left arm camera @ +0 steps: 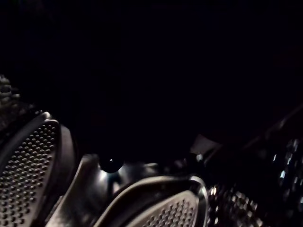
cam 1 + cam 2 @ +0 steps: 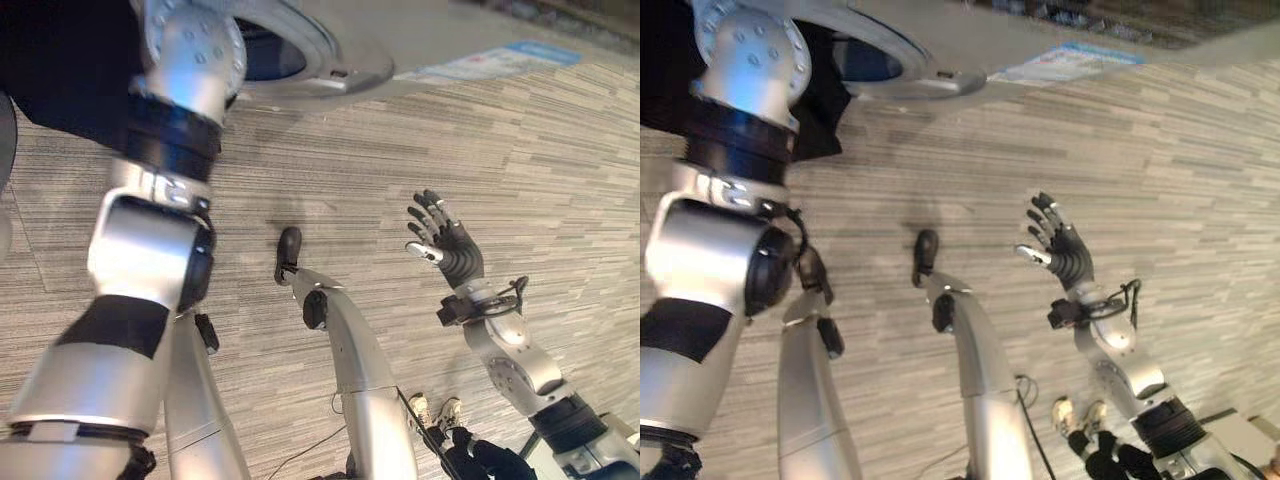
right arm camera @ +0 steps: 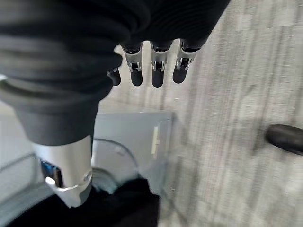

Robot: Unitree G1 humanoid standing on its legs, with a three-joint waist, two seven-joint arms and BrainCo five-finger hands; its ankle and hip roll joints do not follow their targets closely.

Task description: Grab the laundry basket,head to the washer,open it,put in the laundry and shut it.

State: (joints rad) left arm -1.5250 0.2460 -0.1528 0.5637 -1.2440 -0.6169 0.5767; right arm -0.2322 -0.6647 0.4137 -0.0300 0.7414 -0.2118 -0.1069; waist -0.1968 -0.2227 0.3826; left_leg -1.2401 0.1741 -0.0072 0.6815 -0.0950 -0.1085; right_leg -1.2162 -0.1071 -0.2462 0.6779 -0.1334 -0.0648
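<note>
Left arm reaches into washer.

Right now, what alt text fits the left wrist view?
Dark interior of the washer drum: perforated metal panels and a curved lifter rib catch faint light low in the view, the rest black. No laundry can be made out.

Laundry spot in what looks like an office or lab space rather than a home. Grey striped carpet floor of the commercial kind runs across the scene. A front-loading washer with a round door ring stands on it; its perforated steel drum shows in the left wrist view. A person's light shoes stand on the carpet nearby.
</note>
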